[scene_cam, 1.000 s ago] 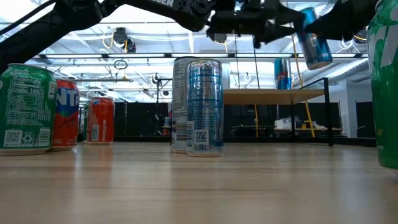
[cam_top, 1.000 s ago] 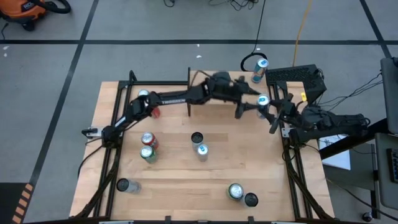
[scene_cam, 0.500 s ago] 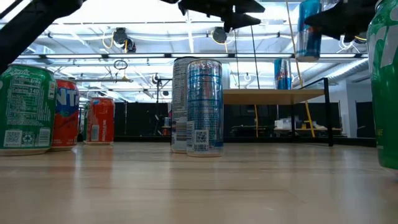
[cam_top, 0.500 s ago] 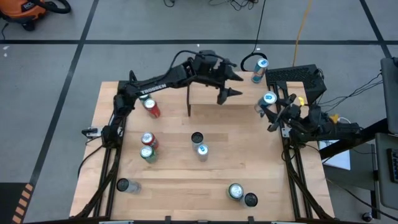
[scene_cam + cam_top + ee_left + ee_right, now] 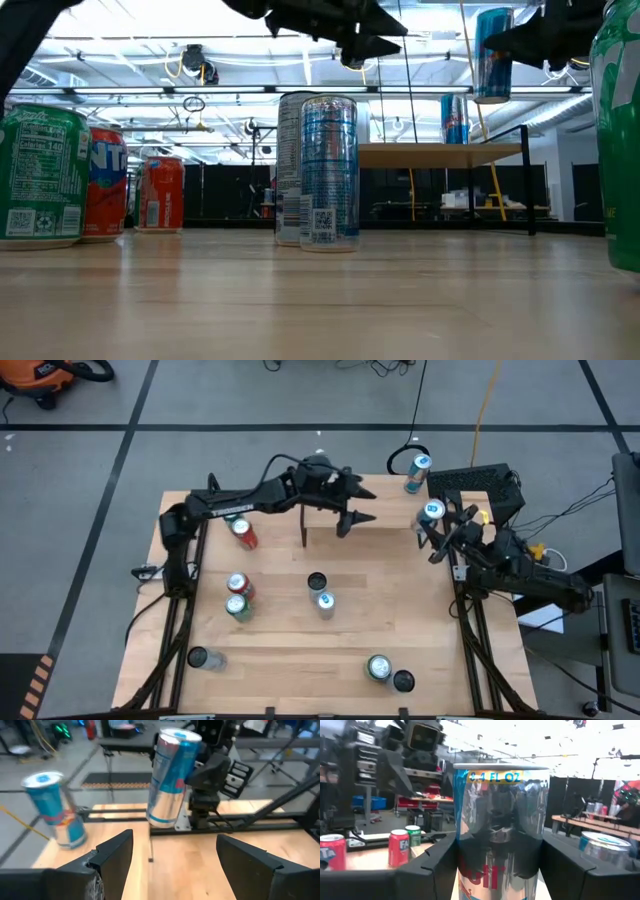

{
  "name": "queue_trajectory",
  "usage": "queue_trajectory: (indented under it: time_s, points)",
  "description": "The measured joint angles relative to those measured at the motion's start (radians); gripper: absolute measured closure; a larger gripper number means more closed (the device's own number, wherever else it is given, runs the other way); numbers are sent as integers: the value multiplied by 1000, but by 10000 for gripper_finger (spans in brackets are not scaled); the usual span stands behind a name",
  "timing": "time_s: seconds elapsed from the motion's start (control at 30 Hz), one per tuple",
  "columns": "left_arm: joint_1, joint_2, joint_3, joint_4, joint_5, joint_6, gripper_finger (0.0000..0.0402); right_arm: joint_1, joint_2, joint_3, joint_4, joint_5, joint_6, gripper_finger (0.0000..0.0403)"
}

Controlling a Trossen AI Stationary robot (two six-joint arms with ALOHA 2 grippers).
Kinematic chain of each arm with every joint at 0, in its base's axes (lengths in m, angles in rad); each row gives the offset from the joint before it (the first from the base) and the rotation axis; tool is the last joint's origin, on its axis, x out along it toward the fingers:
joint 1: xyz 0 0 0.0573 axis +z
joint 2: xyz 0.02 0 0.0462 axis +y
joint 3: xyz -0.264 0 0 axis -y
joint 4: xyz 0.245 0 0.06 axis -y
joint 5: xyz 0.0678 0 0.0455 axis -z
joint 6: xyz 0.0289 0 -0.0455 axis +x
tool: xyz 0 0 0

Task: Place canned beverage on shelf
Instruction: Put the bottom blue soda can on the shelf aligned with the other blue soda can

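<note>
The shelf (image 5: 440,154) stands at the table's far side, its light wood top on thin black legs. One blue and silver can (image 5: 417,464) stands upright on the shelf's far right corner and also shows in the low view (image 5: 455,118). My right gripper (image 5: 437,532) is shut on a second blue and silver can (image 5: 432,512), held in the air by the shelf's right end, higher than the shelf top in the low view (image 5: 492,55). My left gripper (image 5: 358,510) is open and empty above the shelf's middle, left of the held can. My right gripper pinches the can's side wall (image 5: 465,845) between its two fingers (image 5: 432,865), one on each side. The fingers come level from the table's right side. The can (image 5: 172,775) is upright and lifted clear of shelf and table.
Several more cans stand on the table: red ones (image 5: 243,533) (image 5: 238,584), a green one (image 5: 238,607), two at the middle (image 5: 321,592), one near left (image 5: 197,657), two near right (image 5: 388,672). The low view has a tall silver can (image 5: 328,170) and green can (image 5: 40,175) close by.
My left gripper has drawn back from the can toward the table's left and far edge. The can stays in my right gripper, which has gone a little toward the far edge. The can has turned from tilted to upright.
</note>
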Motion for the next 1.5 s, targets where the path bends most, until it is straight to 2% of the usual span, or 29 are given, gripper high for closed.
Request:
queue_trajectory:
  time_s: [0.17, 0.33, 0.47, 0.7, 0.9, 1.0, 1.13, 1.33, 1.5]
  points:
    - [-6, -101, -175, 71, -56, -5, 114, -81, 15, 5, -15, -68, 25, 181]
    - [-37, -163, -282, 95, -83, -1, 114, -172, 71, 5, 33, -181, 88, 181]
    - [-66, -197, -332, 106, -127, -1, 114, -225, 171, 12, 139, -354, 174, 181]
    - [-99, -247, -374, 117, -161, 0, 114, -271, 392, 177, 137, -471, 206, 181]
    - [-102, -273, -374, 113, -161, 0, 114, -305, 447, 366, 26, -471, 164, 181]
    - [-100, -277, -374, 109, -161, 1, 114, -333, 434, 404, -45, -471, 141, 181]
    - [-91, -277, -412, 158, -165, -1, 114, -394, 420, 378, -107, -479, 132, 181]
    - [-78, -278, -526, 244, -185, -27, 114, -509, 423, 249, -44, -606, 174, 181]
    - [-75, -278, -575, 269, -220, -26, 114, -628, 423, 189, 16, -691, 213, 181]
